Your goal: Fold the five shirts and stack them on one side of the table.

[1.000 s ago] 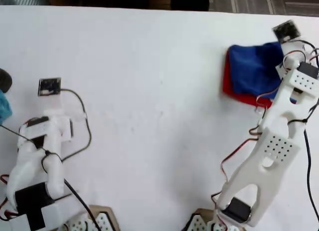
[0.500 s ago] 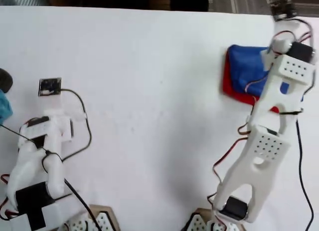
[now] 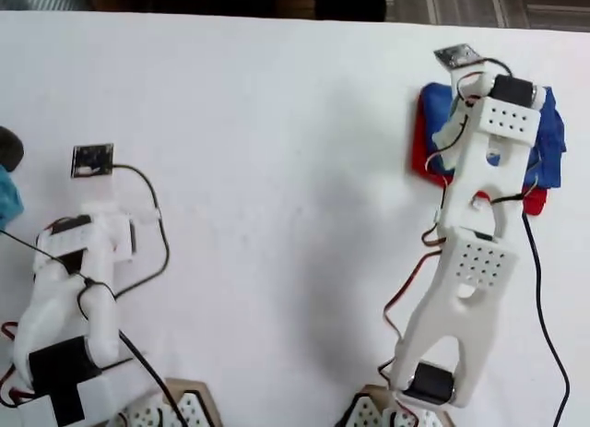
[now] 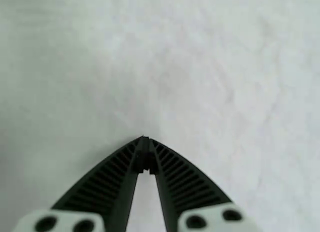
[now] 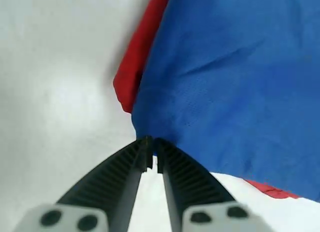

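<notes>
Obs., left to right. At the left edge of the table [image 3: 277, 123] a scrap of light-blue cloth [image 3: 7, 198] is showing; possibly another shirt, too little in sight to tell.

The left arm [image 3: 69, 261] is sitting low near its base. Its wrist view has the left gripper [image 4: 145, 159] pointing down at bare white tabletop, fingers pressed together, nothing between them. It is well apart from any shirt.

Toward the far right of the table, the blue shirt [image 3: 551, 141] is lying folded on top of the red shirt [image 3: 419, 155], with red peeking out along the stack's left side and near edge. The right arm [image 3: 470, 261] is stretching out directly over this stack.

Key relation: in the right wrist view the right gripper [image 5: 151, 153] is closed tip to tip, and the near corner of the blue shirt [image 5: 240, 81] is lying just at those tips, the cloth spreading away ahead of them. The red shirt [image 5: 142, 56] is edging out beside it. Whether the tips are touching fabric, I cannot tell.

Judgement: the right arm is by far the nearer to the stack; any adjustment there is falling to it.
</notes>
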